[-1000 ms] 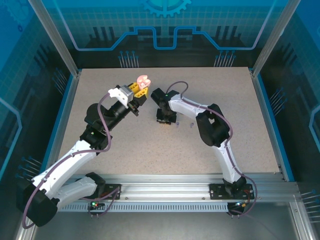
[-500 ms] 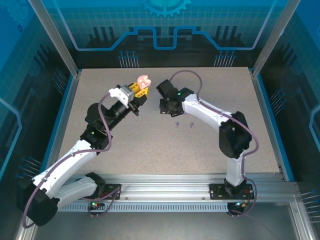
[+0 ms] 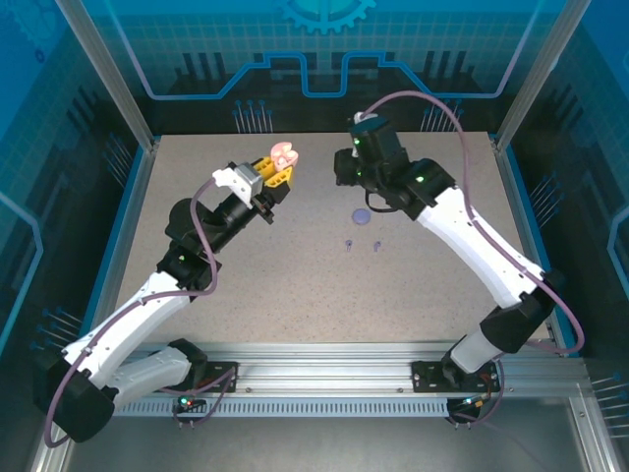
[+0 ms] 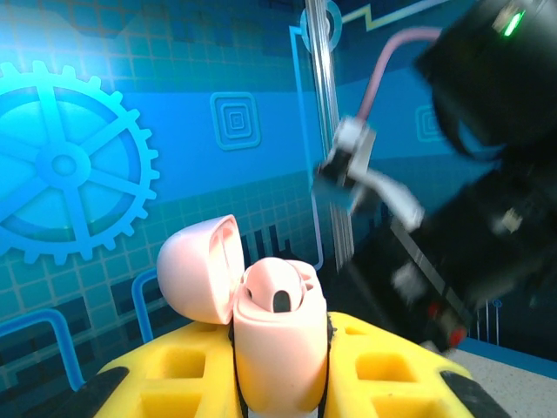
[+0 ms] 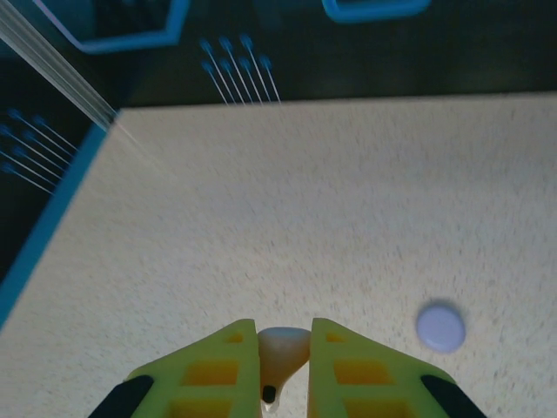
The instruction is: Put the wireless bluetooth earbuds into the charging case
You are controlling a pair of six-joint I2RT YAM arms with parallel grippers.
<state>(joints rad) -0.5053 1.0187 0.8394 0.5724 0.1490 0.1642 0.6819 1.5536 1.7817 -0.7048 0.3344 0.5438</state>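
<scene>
I operate inside an enclosed robotics lab cell. Aluminium posts rise at the far corners of the speckled table, and blue panels printed with a gear stand behind and beside it.

Two yellow-fingered claws: the left claw and the right claw.

One pink charging case, its lid open.

One round purplish disc on the tabletop.

Three earbuds can be counted. Two purplish-grey earbuds lie near each other on the tabletop. One pale pinkish earbud sits between the right claw's fingers.

A rounded pale piece shows in the case's mouth; whether it is a fourth earbud cannot be told.
</scene>
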